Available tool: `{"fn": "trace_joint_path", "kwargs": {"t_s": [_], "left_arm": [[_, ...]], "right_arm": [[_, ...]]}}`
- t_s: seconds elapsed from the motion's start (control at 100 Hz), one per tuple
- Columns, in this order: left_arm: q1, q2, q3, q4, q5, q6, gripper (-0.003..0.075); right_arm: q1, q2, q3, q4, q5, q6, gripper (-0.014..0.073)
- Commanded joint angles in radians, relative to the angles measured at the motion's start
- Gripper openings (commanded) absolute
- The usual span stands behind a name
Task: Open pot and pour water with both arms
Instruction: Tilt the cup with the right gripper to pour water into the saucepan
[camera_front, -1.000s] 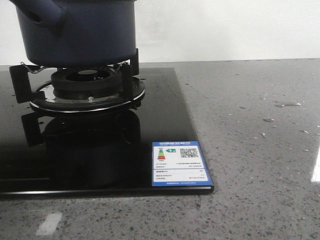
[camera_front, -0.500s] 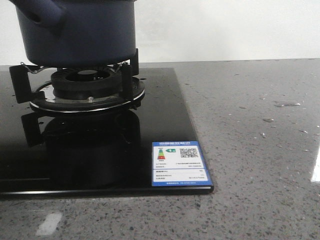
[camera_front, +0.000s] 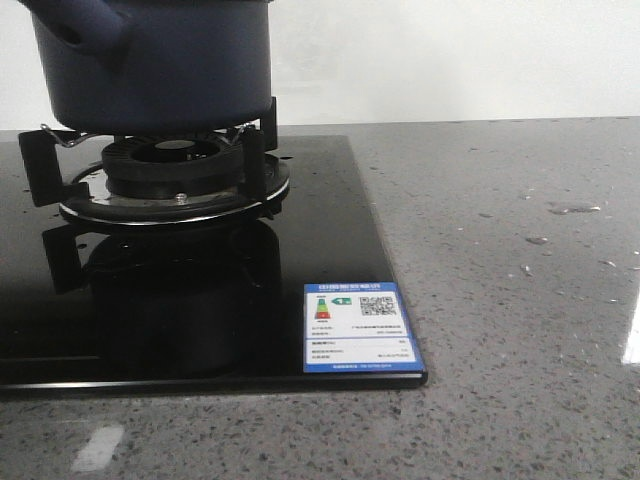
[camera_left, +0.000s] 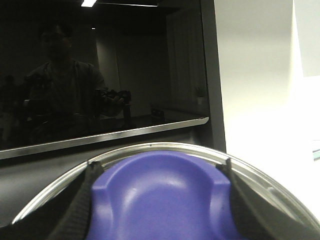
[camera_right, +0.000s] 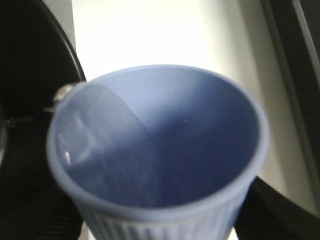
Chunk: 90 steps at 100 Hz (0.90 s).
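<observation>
Across the front view, almost nothing has changed since the earlier pictures. The pot (camera_front: 150, 65) sits on the burner stand (camera_front: 170, 180) at the far left in the same place and at the same height, with no shift I can make out. The wrist views have no earlier pictures, so no change can be told there
</observation>
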<state>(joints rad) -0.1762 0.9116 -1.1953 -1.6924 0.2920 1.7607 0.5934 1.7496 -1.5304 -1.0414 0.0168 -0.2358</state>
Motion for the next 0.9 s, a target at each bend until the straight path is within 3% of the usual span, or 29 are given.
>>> {"fn": "trace_joint_path", "kwargs": {"t_s": [0.0,0.33,0.89], "left_arm": [[-0.007,-0.013,-0.032,-0.040,0.004,-0.011,0.0274],[-0.007,-0.013,-0.032,-0.040,0.006,-0.011,0.0274],[-0.007,-0.013,-0.029,-0.040,0.014,-0.011,0.0274]], "right_arm": [[-0.005,-0.053,-0.041,-0.084,-0.063,-0.003,0.0213],[-0.005,-0.053,-0.041,-0.116,-0.051,-0.003,0.0213],[-0.001,-0.053,-0.041,-0.626,0.017,-0.005,0.0213]]}}
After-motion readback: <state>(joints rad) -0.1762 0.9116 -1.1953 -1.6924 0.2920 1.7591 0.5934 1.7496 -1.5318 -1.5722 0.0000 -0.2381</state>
